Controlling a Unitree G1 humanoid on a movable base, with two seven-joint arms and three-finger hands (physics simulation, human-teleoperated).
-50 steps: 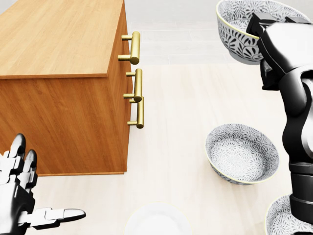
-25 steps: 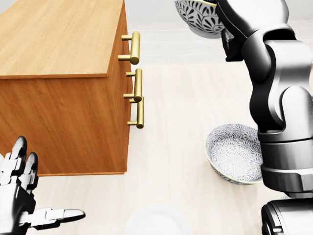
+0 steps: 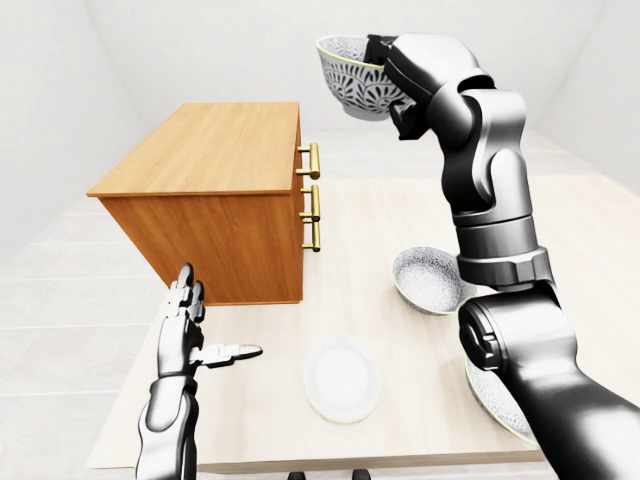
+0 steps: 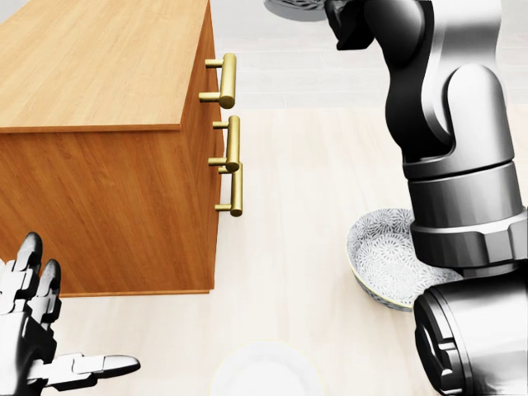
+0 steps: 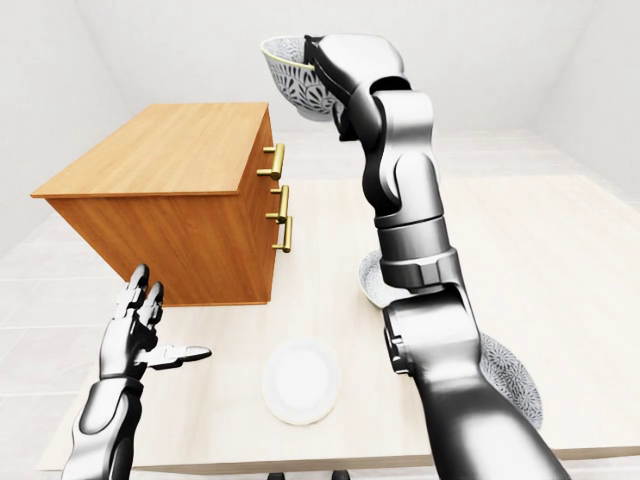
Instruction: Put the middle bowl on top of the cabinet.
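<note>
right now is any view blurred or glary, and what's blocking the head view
Left-eye view: sharp, even light, no glare; the white plate nearly washes into the pale table. Head view: sharp, but the right arm fills its right side and the held bowl is cropped at the top.

Patterned bowls x3: raised bowl (image 3: 352,85) at top, second bowl (image 3: 425,282) on the table (image 3: 590,230), third bowl (image 5: 515,380) at btm right, partly hidden by arm. Wooden cabinet (image 3: 215,150) x1, w/ 3 gold handles (image 4: 227,80). White plate (image 3: 343,378) x1. Table x1.
</note>
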